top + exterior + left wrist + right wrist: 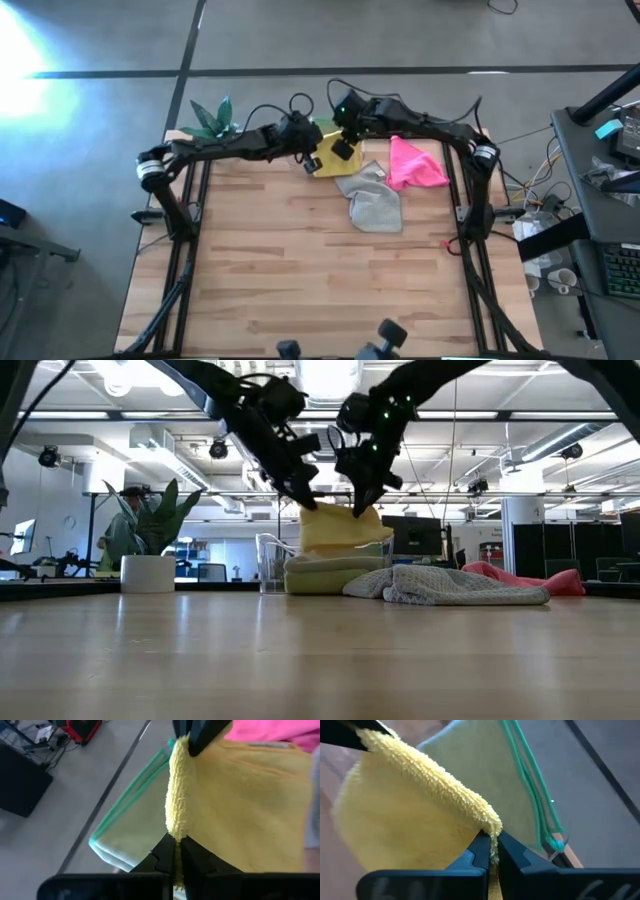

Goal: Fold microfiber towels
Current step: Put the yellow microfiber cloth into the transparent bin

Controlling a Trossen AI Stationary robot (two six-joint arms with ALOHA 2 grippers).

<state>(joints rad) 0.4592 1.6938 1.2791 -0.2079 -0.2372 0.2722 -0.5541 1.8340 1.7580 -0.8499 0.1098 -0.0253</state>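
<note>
A yellow towel [340,528] hangs at the table's far middle between my two grippers. My left gripper [306,497] is shut on one end of its top edge, my right gripper [364,500] on the other end. The towel's lower part rests on a stack of pale green towels [330,575], which also shows in the left wrist view [127,832]. To the right, a grey towel [372,200] lies crumpled on the wood. A pink towel [415,165] is bunched behind it. My left gripper pinches one end of the yellow towel's thick top edge [175,832] between its two fingers, slanting down from the table's left. The edge runs nearly straight to the other gripper. The cloth hangs below it, its lower part on the green stack. My right gripper pinches the other end of the same edge [492,827] between its two fingers, slanting down from the table's right. The towel hangs below the fingers and spreads toward the left gripper [365,732].
A clear plastic tray [268,565] stands around the green stack at the far edge. A potted plant [212,118] stands at the far left corner. The near half of the wooden table [300,290] is bare wood.
</note>
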